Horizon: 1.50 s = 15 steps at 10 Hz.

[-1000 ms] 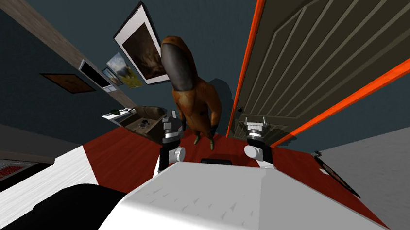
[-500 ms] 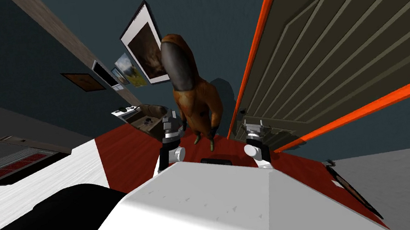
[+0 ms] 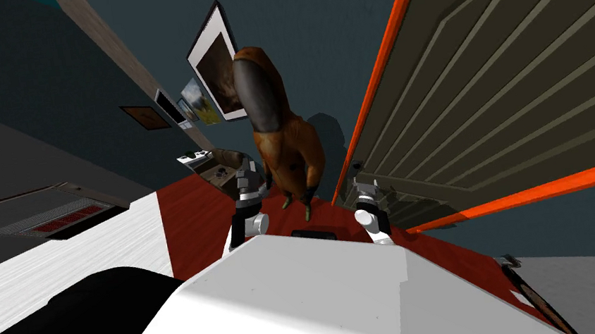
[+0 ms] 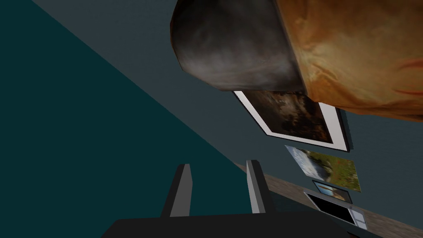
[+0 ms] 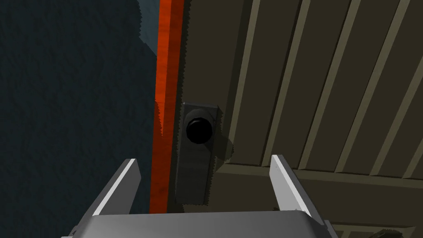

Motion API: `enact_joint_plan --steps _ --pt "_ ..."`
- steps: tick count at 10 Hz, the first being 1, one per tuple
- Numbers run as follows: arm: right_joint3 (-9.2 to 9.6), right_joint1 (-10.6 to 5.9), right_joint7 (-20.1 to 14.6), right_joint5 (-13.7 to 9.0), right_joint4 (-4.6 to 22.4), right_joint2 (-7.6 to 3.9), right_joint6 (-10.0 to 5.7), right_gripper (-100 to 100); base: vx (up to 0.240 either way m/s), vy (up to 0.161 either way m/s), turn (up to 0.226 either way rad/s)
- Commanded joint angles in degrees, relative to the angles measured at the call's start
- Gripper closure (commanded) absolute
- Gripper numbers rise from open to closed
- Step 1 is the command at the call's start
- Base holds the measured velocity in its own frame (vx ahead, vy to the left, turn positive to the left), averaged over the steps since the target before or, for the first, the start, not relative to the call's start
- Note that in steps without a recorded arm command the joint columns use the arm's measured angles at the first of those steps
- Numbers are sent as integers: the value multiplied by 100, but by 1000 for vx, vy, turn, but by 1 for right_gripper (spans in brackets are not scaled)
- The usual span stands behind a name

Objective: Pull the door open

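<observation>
**Lined up, nothing gripped yet**

The right gripper (image 5: 203, 160) has its fingers spread wide and empty. The left gripper (image 4: 218, 164), off to its left, has its fingers parted less and holds nothing. Just ahead of the right fingers is the small round black knob (image 5: 199, 130) on a dark oblong plate (image 5: 194, 173), facing straight out at the gripper. It looks smooth and probably slippery, so pinch it squarely. The dark olive ribbed door (image 5: 314, 82) stands at my right front, long axis upright. It is likely rigid and heavy, and the knob sits beside the orange strip (image 5: 167, 82).
</observation>
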Motion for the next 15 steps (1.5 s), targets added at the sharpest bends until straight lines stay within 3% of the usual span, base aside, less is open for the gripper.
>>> enact_joint_plan --steps 1,7,8,9,10,13,15 --pt "49 -99 -137 -237 249 -35 -11 -100 63 -88 101" --pt "127 -309 -485 -963 820 -162 37 -100 63 -76 94" --pt "136 -333 -525 -1047 886 -176 43 -100 79 -76 77" --pt "144 -329 -517 -966 873 -168 18 -100 33 -37 19" --pt "78 -310 -708 -982 956 -319 28 -100 105 -14 75" --pt "-6 -280 -919 -990 1040 -501 46 -100 129 -10 58" --pt "-104 -245 -1162 -999 1137 -709 66 -100 134 -11 86"
